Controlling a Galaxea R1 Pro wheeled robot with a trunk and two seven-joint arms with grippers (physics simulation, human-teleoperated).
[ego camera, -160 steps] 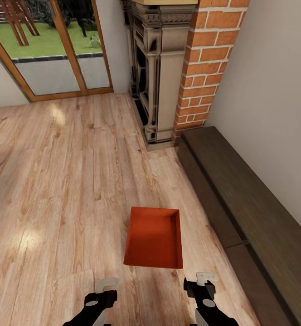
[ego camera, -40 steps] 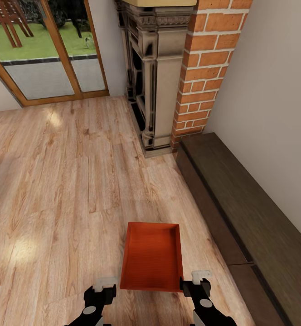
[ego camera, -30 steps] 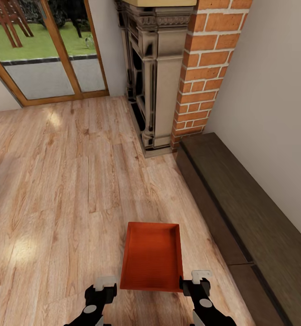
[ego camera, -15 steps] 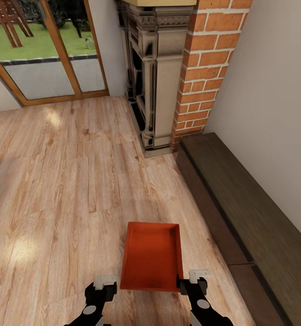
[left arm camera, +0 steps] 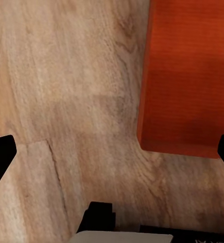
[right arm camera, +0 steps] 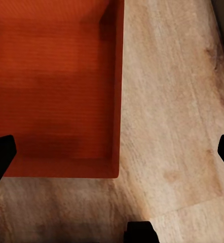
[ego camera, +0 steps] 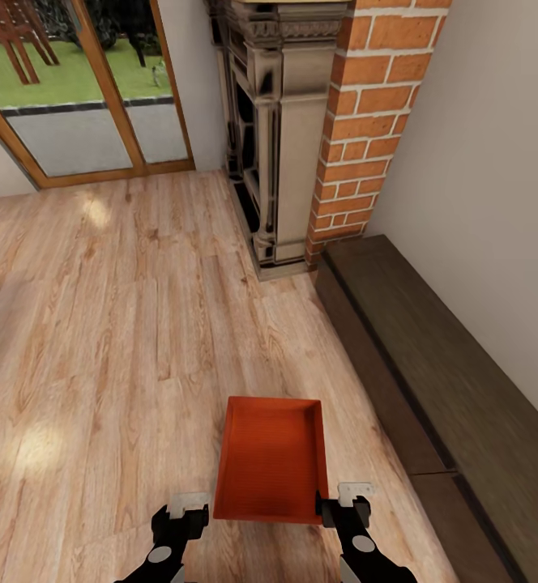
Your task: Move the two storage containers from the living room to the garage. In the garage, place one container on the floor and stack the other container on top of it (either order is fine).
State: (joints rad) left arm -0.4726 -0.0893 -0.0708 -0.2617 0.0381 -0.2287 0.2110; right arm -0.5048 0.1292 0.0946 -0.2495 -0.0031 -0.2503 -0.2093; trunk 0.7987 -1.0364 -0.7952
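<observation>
— Orange-red, that bin point(ego camera: 272, 459). Where is it sitting?

— Flat on the wood-plank floor point(ego camera: 107, 324), open side up, its long way running off from the robot toward the fireplace point(ego camera: 273, 138). A dark low bench point(ego camera: 431, 380) runs along the wall to its right, apart from it.

— And the arms?

— Both are low at the bin's near end. The left tool point(ego camera: 188, 507) is just off the near left corner, over bare planks. The right tool point(ego camera: 348, 495) is at the near right corner, right by the side wall; I can't tell whether it touches.

— Are they gripping anything?

— No. In the left wrist view the left tool point(left arm camera: 112, 157) has its fingers point(left arm camera: 0, 157) spread wide, with floor and the bin's corner point(left arm camera: 190, 76) between them. The right tool point(right arm camera: 112, 157) is spread wide too, straddling the bin's point(right arm camera: 56, 86) side wall without pinching it.

— Anything else nearby?

— A glass door point(ego camera: 83, 89) in a wood frame beyond, with grass outside.
</observation>
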